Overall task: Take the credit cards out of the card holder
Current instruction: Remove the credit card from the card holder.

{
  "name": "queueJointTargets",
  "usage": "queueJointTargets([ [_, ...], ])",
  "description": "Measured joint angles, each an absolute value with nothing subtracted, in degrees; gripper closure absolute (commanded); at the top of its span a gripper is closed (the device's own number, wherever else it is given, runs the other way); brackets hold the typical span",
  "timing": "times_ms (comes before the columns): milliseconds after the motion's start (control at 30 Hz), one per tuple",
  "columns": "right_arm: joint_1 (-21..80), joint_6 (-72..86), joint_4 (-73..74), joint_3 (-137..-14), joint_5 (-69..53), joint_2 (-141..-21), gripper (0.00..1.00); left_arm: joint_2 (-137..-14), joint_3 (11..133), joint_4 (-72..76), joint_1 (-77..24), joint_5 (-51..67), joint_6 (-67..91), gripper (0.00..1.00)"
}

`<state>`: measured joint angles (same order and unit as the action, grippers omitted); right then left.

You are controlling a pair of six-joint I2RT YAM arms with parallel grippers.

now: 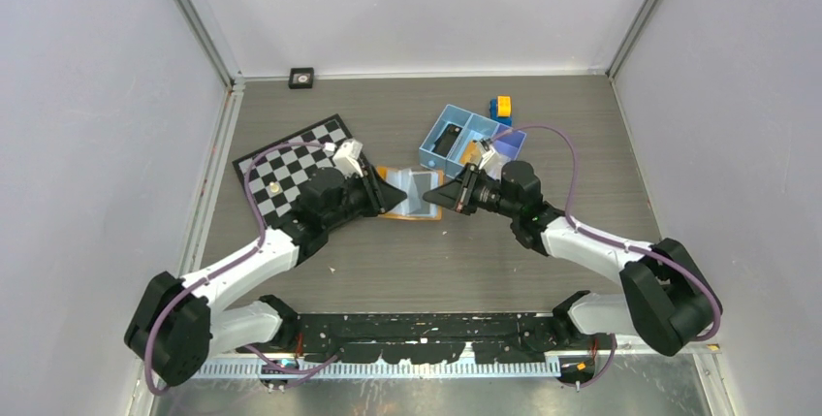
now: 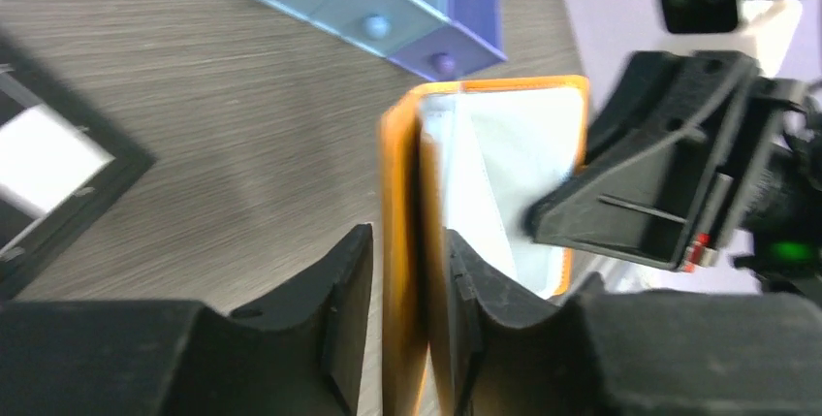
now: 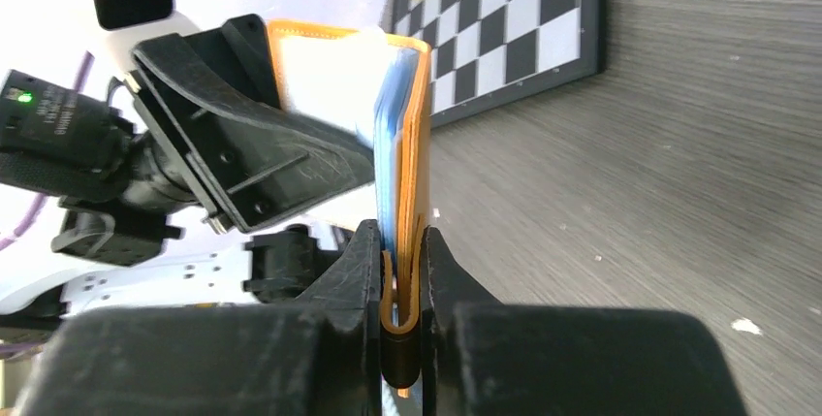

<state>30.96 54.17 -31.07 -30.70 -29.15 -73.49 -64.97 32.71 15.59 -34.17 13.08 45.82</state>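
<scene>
Jaws of left gripper are opening around one cover, right gripper pinches the other, the card holder spread open; emptying it judged yet to come.

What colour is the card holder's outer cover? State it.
Orange. The card holder cover shows best in the right wrist view.

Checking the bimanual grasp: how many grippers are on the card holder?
1. The left gripper is letting go of one cover of the card holder. The right gripper clamps the edge of the opposite cover. The holder is spread open between them.
</scene>
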Motion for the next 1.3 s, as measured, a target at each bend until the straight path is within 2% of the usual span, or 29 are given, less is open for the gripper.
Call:
queueJointTargets([
  [167,31.0,52.2,-25.2,-30.9,-24.9,-70.2,0.99,-60.2,34.0,3.9,-33.8,0.9,44.4,0.48],
  [333,30.9,50.7,-22.5,-31.0,-22.0,-68.9,1.00,-61.5,37.7,-4.4,-33.6,-7.5,43.8,0.46],
  [467,30.9,49.3,-18.3,-31.6,-19.9,-68.9,1.00,-62.2,38.2,-5.1,-33.6,-7.0,41.8,0.36],
  [567,30.9,48.7,-16.4,-32.3,-19.3,-69.0,1.00,-62.2,37.6,-2.1,-35.0,-4.3,39.7,0.35],
  [833,31.0,47.5,-14.2,-34.6,-19.1,-71.9,1.00,-62.2,37.8,1.2,-47.3,-3.8,31.1,0.36],
  [900,31.2,47.3,-13.7,-34.8,-19.1,-72.5,1.00,-62.3,38.4,1.3,-49.5,-4.2,29.2,0.30],
  [967,31.5,47.1,-13.3,-35.1,-19.1,-72.9,0.99,-62.6,39.2,1.4,-51.5,-5.5,27.4,0.16],
  [1000,31.7,47.0,-13.2,-35.2,-19.1,-72.9,1.00,-63.0,40.0,1.3,-52.5,-7.2,26.7,0.12],
  [1167,32.1,46.9,-13.2,-35.4,-19.2,-72.9,1.00,-69.9,46.3,-2.7,-54.1,-13.8,26.2,0.06],
  [1300,32.2,46.9,-13.2,-35.4,-19.3,-72.9,1.00,-76.0,50.2,-6.3,-54.1,-15.8,26.3,0.06],
])
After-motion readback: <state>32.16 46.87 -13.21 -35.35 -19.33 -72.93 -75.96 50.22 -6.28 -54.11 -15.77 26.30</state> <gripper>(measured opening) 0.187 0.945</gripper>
